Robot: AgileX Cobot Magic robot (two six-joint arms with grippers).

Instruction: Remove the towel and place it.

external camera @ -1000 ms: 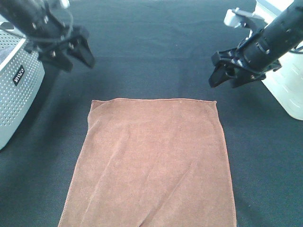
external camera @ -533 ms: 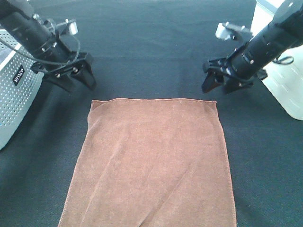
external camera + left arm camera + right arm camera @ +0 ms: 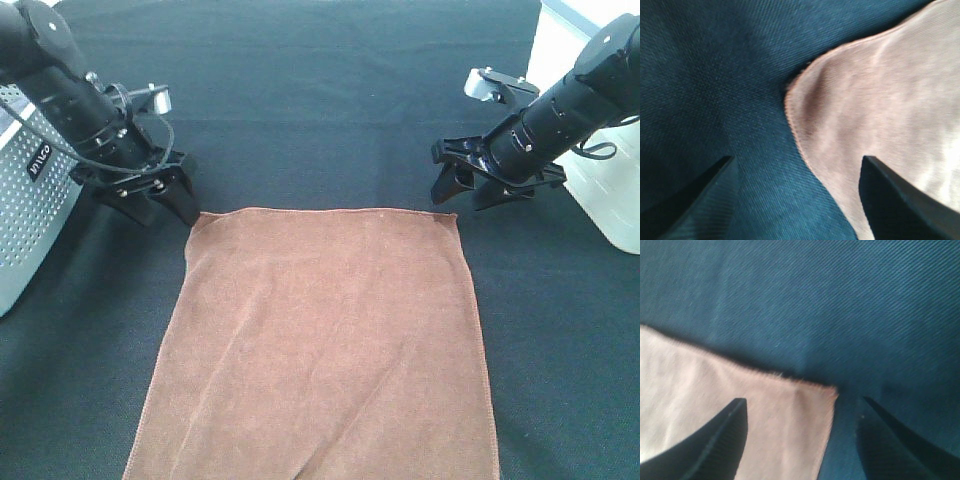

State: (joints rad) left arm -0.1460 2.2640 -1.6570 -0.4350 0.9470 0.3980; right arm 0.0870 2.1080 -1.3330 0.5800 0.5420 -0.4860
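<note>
The towel (image 3: 320,340) lies flat on the counter (image 3: 320,100), unlifted, with left claw (image 3: 160,207) and right claw (image 3: 465,193) both wide, empty, straddling its upper corners; grasping and placing remain.

Your left gripper (image 3: 165,212) and right gripper (image 3: 462,198) are matte black with wedge fingers (image 3: 186,205), a silver-grey camera block (image 3: 155,98) behind each and a thin cable (image 3: 163,122) looping behind the left.
</note>
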